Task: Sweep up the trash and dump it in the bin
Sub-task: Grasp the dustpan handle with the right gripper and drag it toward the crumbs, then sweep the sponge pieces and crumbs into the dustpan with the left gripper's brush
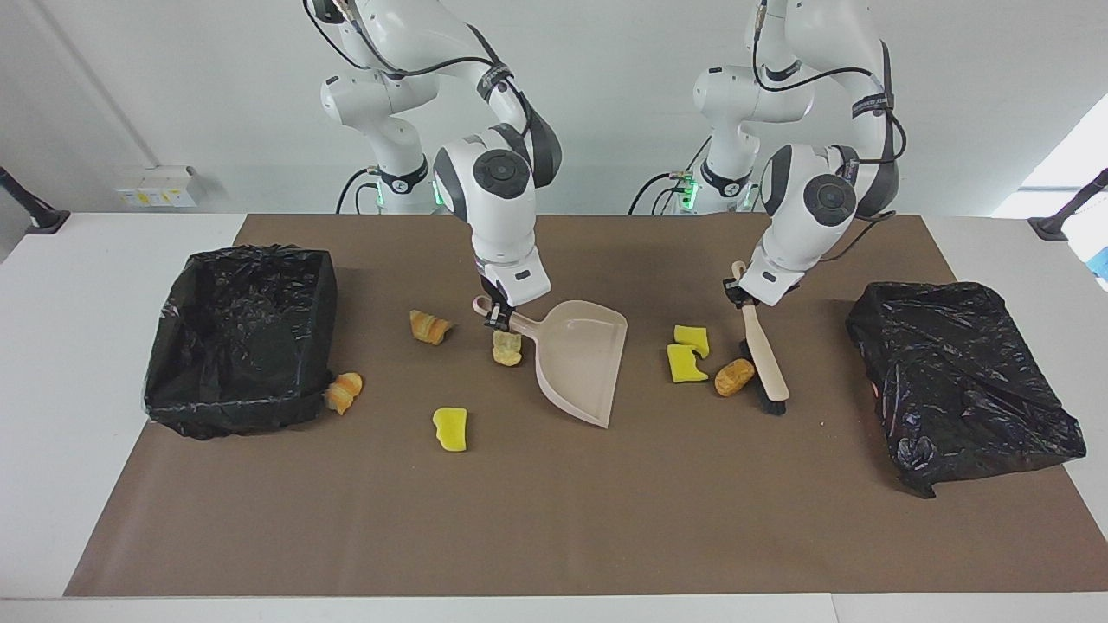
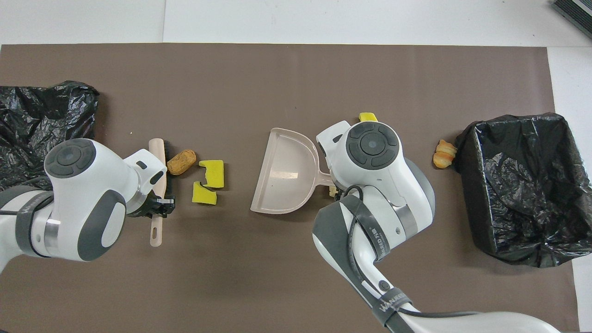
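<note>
Nearest the robots, the right gripper [image 1: 496, 318] has its fingers closed on the handle of the beige dustpan [image 1: 578, 359], whose pan lies on the brown mat [image 1: 554, 519] with its mouth toward the left arm's end of the table. The left gripper [image 1: 743, 298] is clamped on the handle of the brush [image 1: 766, 355], its black bristles down on the mat.

The trash is all on the mat. An orange-tan lump [image 1: 430, 327] lies beside the dustpan handle toward the right arm's end. Another lump [image 1: 507, 348] lies just under the right gripper. Between dustpan and brush are two yellow sponge chunks [image 1: 692, 339] [image 1: 684, 363], and a tan lump [image 1: 734, 377] is against the bristles. Farther out, a striped lump [image 1: 344, 392] rests against the open black-lined bin [image 1: 242, 260] at the right arm's end. A lone yellow chunk [image 1: 450, 429] lies farthest out. A crumpled black bag [image 1: 961, 381] covers something at the left arm's end.
</note>
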You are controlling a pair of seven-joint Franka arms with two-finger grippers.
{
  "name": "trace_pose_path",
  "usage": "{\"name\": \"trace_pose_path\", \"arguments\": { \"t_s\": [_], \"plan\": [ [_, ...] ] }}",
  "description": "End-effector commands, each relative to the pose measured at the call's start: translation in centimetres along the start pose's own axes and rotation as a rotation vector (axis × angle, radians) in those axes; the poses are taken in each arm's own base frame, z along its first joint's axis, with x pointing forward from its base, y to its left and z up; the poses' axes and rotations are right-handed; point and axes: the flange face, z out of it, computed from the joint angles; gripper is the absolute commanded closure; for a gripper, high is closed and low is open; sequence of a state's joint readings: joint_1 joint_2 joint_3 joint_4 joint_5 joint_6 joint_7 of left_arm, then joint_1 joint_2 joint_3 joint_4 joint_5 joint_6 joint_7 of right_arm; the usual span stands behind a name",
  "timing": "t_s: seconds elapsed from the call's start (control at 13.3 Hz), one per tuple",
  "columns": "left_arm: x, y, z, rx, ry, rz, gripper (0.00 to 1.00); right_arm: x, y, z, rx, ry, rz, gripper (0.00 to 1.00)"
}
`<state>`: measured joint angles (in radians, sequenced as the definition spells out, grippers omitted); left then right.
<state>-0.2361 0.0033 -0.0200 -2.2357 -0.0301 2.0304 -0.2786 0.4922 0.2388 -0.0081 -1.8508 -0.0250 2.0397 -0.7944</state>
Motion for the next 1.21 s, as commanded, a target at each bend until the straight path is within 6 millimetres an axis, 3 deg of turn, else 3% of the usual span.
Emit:
{"name": "trace_pose_path", "arguments": {
  "t_s": [0.0,0.38,0.83,1.05,1.13],
  "plan": [
    [-1.9,2.9,1.8,-0.016,0.038,0.003,1.00,-0.4,-1.3,0.6,0.011,0.022,-0.037,1.00],
    [-4.4,9.3,1.6,-0.056,0.043,0.037,1.00,-0.1,-1.6,1.7,0.000,0.032,-0.043,1.00],
    [-8.0,16.4,0.7,-0.117,0.056,0.133,1.00,2.2,-2.2,3.5,0.008,0.106,-0.024,1.00],
    [-10.1,19.1,0.4,-0.129,0.041,0.166,1.00,2.9,-2.6,3.3,-0.002,0.122,-0.026,1.00],
    [-10.0,19.7,-0.2,-0.134,0.040,0.160,1.00,2.9,-2.6,3.3,-0.002,0.122,-0.026,1.00]
  ]
}}
